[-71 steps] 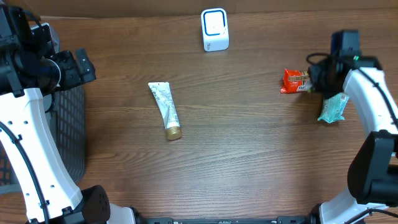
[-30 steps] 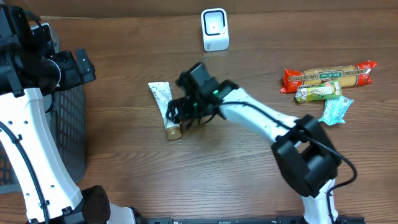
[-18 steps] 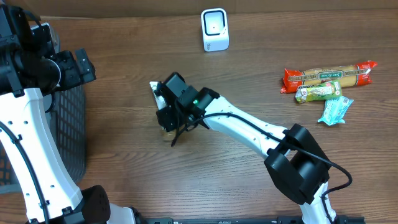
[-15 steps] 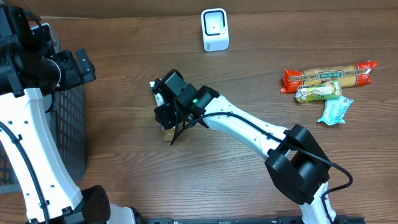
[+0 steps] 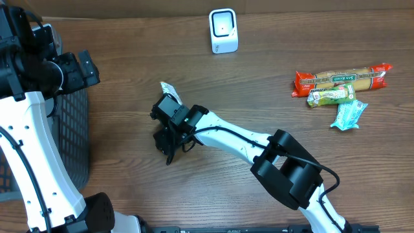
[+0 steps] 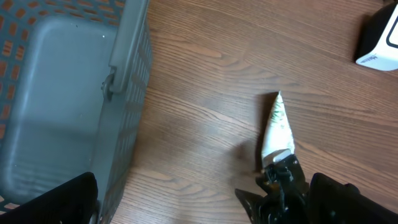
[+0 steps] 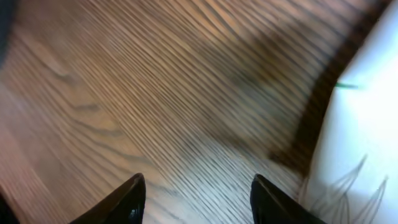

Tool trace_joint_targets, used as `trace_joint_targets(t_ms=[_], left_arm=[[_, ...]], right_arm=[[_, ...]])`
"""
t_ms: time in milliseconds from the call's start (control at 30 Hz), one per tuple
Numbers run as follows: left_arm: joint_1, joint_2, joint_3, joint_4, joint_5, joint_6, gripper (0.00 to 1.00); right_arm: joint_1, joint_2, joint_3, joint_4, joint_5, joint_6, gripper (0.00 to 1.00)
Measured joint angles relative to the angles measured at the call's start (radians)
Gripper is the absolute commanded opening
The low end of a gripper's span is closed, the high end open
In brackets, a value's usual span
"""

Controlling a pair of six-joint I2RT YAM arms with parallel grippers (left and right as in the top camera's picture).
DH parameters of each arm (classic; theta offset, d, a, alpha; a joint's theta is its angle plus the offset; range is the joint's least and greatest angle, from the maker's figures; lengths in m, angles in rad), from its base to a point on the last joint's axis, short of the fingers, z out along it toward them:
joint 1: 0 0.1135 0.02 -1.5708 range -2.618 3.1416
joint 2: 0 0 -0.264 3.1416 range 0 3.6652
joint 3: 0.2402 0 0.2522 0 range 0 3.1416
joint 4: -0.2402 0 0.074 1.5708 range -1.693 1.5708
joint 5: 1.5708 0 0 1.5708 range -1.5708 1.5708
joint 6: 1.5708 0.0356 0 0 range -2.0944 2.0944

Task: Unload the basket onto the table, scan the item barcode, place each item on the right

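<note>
- Reaching across the table [image 5: 272, 110], the right arm sets its gripper [image 7: 200, 198] low over the cap end of the tube [image 6: 277, 127]; I judge this to be the pick-up step, since the tube must be lifted before it can be shown to the scanner [image 5: 223, 30].
- The tube lies flat near the middle of the table. Its crimped end points toward the scanner, and its cap end is hidden under the right gripper in the overhead and left wrist views.
- Right gripper: the fingertips [image 7: 132, 198] stand apart with bare wood in the gap. The white tube body sits just beside the outer edge of one finger, not between the two. No grip is established, and the wrist view is blurred.
- Risk, as a judgement: closing from this offset would likely catch only the tube's edge or push it sideways. The gripper needs to shift over the tube first.
- Left gripper [image 6: 205, 202]: spread fully, holding nothing, parked high beside the basket [image 6: 127, 68]. It is probably kept clear so the right arm can work.
- The scanner stands upright at the far edge of the table, well apart from the tube and with its window facing up, which suits a presented item.
- No barcode is visible on the tube, so the side to present cannot be determined.
- Snack packs [image 5: 339, 77] lie grouped at the right, well apart from the tube.
</note>
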Motion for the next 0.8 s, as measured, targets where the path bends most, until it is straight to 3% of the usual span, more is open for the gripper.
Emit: trace_joint_targets(t_ms=[367, 667, 800], left_arm=[[0.0, 0.0, 0.0, 0.0, 0.0, 0.0, 0.99], [0.0, 0.0, 0.0, 0.0, 0.0, 0.0, 1.0], [0.0, 0.0, 0.0, 0.0, 0.0, 0.0, 1.0]], right_arm=[[-0.146, 0.0, 0.003, -0.11, 0.04, -0.008, 0.56], [-0.319, 0.0, 0.005, -0.117, 0.073, -0.135, 0.56], [-0.353, 0.0, 0.021, -0.124, 0.077, -0.154, 0.64]])
